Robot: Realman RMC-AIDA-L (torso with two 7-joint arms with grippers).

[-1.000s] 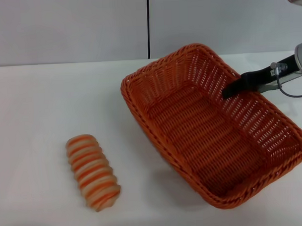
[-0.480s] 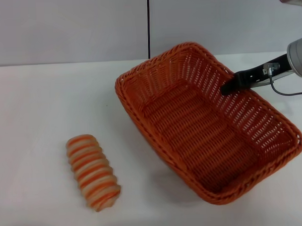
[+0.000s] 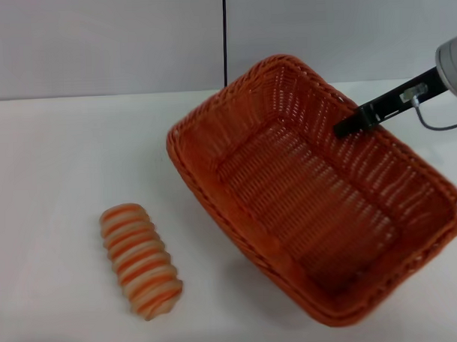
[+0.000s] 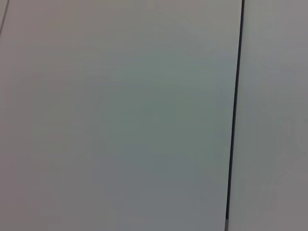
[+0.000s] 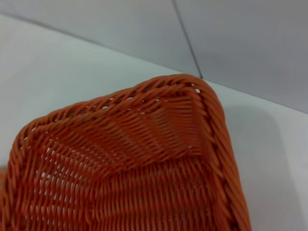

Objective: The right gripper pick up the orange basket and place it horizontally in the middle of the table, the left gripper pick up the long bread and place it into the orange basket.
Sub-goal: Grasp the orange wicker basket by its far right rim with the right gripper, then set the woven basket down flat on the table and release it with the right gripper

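I have the right claw (image 3: 352, 125) at the far right rim of the orange basket (image 3: 312, 205), its black fingers clamped on the braided edge there, with the black bar running up and to the right toward the grey wrist at the corner of the head view. The basket sits on the right half of the white counter (image 3: 55, 147), set diagonally, one short end pointing toward the back wall and the other toward the near right corner. Its gripped side looks raised, so the basket appears tilted, though I cannot tell how much of its base touches the counter. Nothing lies inside it that I can see; the woven floor and sloping sides are bare.

The long bread (image 3: 140, 260) lies on the counter well to the left of the basket and nearer to me, apart from it, its length angled roughly parallel to the basket's left side. Its orange-brown and cream stripes run across it.

From the right wrist view I see a rounded corner of the basket (image 5: 144, 159) close up, with the counter (image 5: 57, 62) beyond its rim.

The left claw is not in sight; its wrist view shows only a pale panelled wall (image 4: 120, 115) with one dark seam.
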